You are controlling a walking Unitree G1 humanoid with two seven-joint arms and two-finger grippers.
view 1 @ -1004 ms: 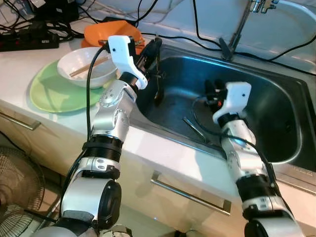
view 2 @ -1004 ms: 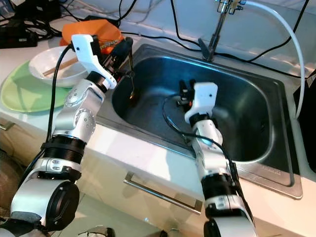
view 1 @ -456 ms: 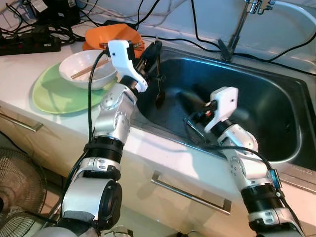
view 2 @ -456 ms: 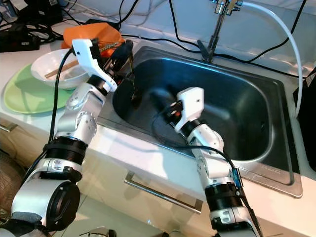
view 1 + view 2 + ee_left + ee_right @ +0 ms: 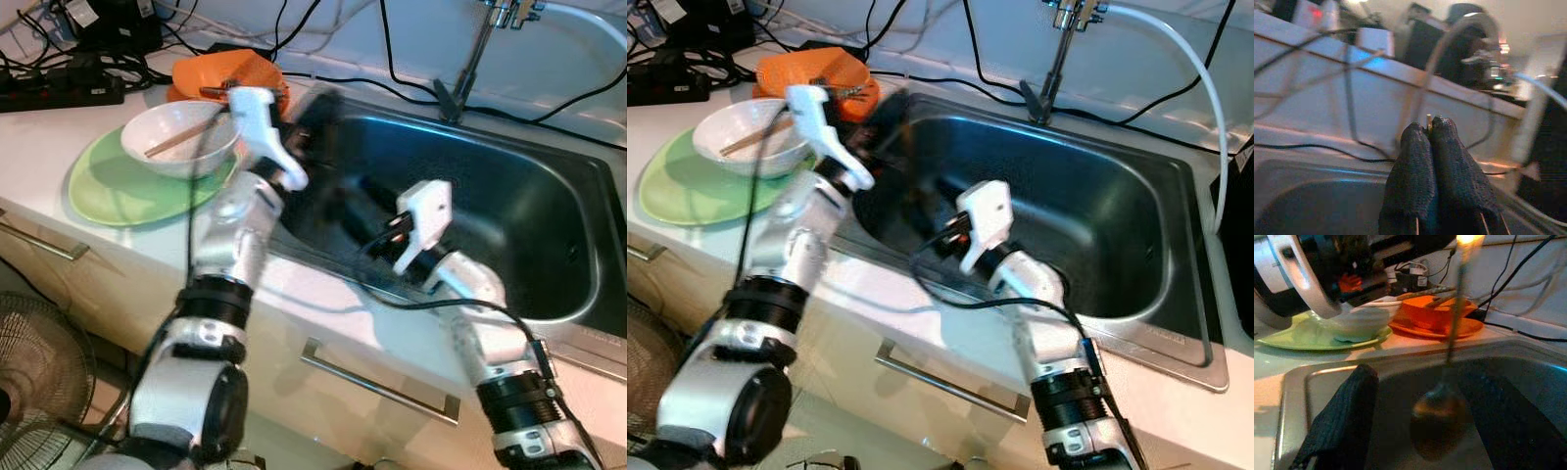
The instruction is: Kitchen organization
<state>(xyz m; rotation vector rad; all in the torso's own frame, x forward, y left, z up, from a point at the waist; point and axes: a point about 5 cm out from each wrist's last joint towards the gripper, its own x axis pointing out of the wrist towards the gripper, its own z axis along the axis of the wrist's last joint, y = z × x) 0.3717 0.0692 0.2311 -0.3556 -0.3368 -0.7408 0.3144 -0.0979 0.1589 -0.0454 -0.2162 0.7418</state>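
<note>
- Where the sink (image 5: 1136, 186) is taken as the landmark, the white tabletop (image 5: 59, 127) is seen along its near edge and on its left, with a drawer handle (image 5: 950, 377) in the cabinet front just below that near edge.
- The right gripper (image 5: 1415, 431) is held low inside the sink, at its left part, and its jaws are seen spread wide in the right wrist view, with nothing clamped between them.
- A spoon (image 5: 1442, 396) is seen hanging bowl-down inside the sink's left end, between the two spread right fingers (image 5: 1342, 421) as viewed from the wrist; whether it touches them cannot be told.
- The left gripper (image 5: 1430, 132) is held above the sink's left rim, blurred in the head views; its jaws are pressed together, with a thin pale tip seen between the fingertips, which appears to be the spoon's handle.
- A green plate (image 5: 127, 186) lies on the tabletop left of the sink, and a white bowl (image 5: 176, 132) with chopsticks (image 5: 176, 139) is carried on it.
- An orange dish (image 5: 220, 73) sits beyond the bowl, near the sink's far left corner.
- A faucet (image 5: 1058, 54) rises at the sink's far rim, with black cables (image 5: 392, 59) trailing along the wall behind.
</note>
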